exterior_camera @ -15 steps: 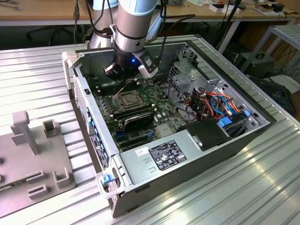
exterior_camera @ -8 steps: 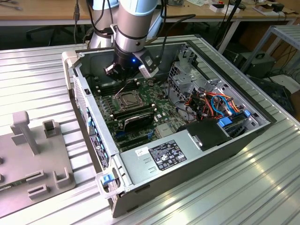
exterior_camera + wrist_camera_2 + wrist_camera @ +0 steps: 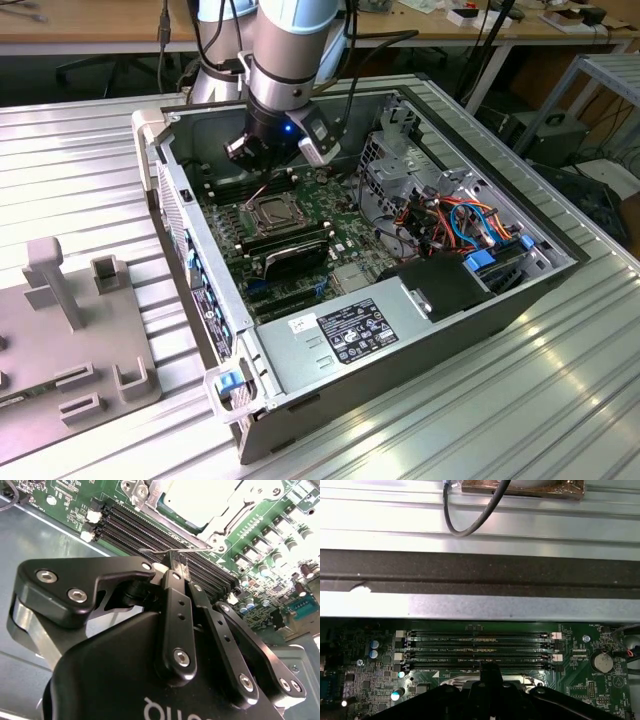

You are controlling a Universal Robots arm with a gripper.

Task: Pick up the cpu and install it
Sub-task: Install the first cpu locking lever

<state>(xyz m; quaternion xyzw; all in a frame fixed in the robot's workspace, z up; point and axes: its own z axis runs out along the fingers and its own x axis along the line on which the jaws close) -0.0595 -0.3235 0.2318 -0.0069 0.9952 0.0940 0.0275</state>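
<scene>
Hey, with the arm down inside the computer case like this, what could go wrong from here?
1. The gripper has its fingers shut right by the socket's thin wire lever. A slip could bend the lever or scrape the memory slots beside it.
2. The cpu appears to lie in the socket. If it sits tilted, pressing the frame down might damage it.
</scene>
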